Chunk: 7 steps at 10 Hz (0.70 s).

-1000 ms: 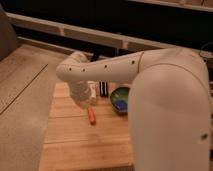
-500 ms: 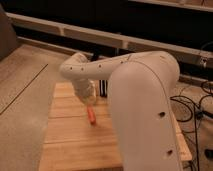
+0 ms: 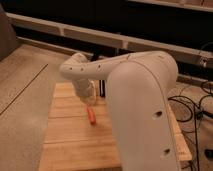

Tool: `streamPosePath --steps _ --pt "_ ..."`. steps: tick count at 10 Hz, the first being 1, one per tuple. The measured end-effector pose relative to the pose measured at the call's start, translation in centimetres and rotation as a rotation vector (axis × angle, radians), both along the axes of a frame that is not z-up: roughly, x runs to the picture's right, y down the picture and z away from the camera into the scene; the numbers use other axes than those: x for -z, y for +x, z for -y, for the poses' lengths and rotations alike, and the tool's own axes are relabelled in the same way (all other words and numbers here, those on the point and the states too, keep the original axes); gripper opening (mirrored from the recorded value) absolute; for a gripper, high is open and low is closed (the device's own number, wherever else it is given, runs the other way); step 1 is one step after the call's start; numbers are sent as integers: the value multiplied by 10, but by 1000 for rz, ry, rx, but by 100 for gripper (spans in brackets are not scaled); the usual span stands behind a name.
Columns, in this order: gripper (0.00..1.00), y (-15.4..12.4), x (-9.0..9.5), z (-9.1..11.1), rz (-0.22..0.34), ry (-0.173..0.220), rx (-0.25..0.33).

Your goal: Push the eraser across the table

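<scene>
The light wooden plank table (image 3: pixel 65 135) fills the lower middle of the camera view. A small orange-red elongated thing (image 3: pixel 91 115), apparently the eraser, lies near the table's middle. My white arm (image 3: pixel 140 100) reaches in from the right and covers the table's right side. The gripper (image 3: pixel 89 95) hangs at the arm's end, just above and behind the orange-red thing, well above the table top. I cannot tell whether it touches that thing.
A dark upright object (image 3: pixel 102 88) stands at the table's back, partly behind the arm. Grey carpet floor (image 3: pixel 25 85) lies to the left. Cables (image 3: pixel 195 107) lie on the floor at right. A dark wall with rails (image 3: pixel 100 35) runs behind.
My arm has swung across the view and now hides the green bowl at the right. The gripper has moved down slightly toward the orange-red thing, which has not moved.
</scene>
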<state>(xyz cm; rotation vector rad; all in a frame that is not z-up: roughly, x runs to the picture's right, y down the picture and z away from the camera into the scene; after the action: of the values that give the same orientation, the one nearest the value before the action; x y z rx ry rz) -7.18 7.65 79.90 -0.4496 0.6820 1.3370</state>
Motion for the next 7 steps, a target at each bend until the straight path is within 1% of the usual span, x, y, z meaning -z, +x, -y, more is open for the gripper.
streamPosePath --steps 2,3,4,5,7 --pt "0 36 -25 11 -75 23 2" --pt "0 47 -37 15 -84 31 1" --pt "0 53 -56 18 -74 39 -7" --pt "0 52 -72 18 -48 45 -17" --pt "0 46 -95 18 1 53 -33"
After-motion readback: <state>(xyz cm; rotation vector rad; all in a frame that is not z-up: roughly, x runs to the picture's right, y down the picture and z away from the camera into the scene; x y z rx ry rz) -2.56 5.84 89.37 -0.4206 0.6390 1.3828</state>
